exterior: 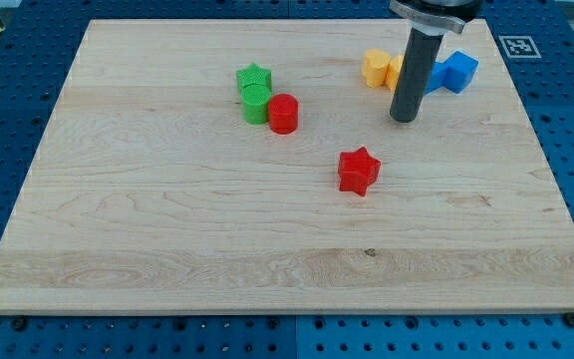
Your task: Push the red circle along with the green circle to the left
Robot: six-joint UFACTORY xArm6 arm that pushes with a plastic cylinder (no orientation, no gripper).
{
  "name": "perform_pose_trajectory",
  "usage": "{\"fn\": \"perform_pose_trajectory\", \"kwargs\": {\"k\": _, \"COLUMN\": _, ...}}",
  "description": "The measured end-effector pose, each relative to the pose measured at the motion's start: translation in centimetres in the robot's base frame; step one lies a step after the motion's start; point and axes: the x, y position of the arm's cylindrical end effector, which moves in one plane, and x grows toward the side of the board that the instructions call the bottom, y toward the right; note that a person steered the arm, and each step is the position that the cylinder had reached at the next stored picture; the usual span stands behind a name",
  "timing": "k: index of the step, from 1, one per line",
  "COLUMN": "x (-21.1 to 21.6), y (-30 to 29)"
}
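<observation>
The red circle [283, 113] stands on the wooden board, touching the right side of the green circle [256, 103]. A green star [254, 78] sits right behind the green circle, toward the view's top. My tip [403, 119] rests on the board well to the right of the red circle, apart from it. It is above and right of a red star [358, 171].
A yellow block [375, 67], another yellow block [397, 70] and blue blocks [456, 71] cluster behind the rod near the top right. The wooden board [167, 229] lies on a blue perforated table. A marker tag [515, 45] sits at the top right.
</observation>
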Motion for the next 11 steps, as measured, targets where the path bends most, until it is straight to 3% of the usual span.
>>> {"fn": "perform_pose_trajectory", "kwargs": {"k": 3, "x": 0.3, "y": -0.4}}
{"fn": "perform_pose_trajectory", "kwargs": {"k": 7, "x": 1.4, "y": -15.8}}
{"fn": "perform_pose_trajectory", "kwargs": {"k": 8, "x": 1.4, "y": -17.5}}
{"fn": "perform_pose_trajectory", "kwargs": {"k": 10, "x": 2.3, "y": -16.4}}
{"fn": "perform_pose_trajectory", "kwargs": {"k": 11, "x": 6.2, "y": -17.0}}
